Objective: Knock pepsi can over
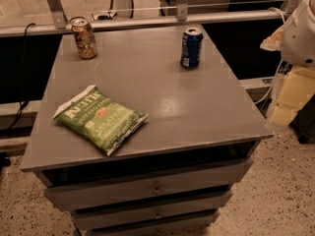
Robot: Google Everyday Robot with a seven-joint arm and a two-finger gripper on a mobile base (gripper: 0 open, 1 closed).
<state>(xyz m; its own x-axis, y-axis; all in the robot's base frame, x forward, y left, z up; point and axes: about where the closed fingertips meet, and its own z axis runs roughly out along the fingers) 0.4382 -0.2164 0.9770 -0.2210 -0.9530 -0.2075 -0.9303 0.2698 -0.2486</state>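
Note:
The pepsi can [191,47], dark blue with a silver top and pale lettering, stands upright on the far right part of the grey cabinet top [162,97]. My gripper [291,98] hangs at the right edge of the view, off the cabinet's right side. It is well to the right of the can, nearer to me, and apart from it. The white arm [301,31] rises above the gripper.
A brownish-gold can [84,39] stands upright at the far left corner. A green chip bag [100,118] lies flat near the front left. The cabinet has drawers [152,188] below. A metal rail [147,21] runs behind it.

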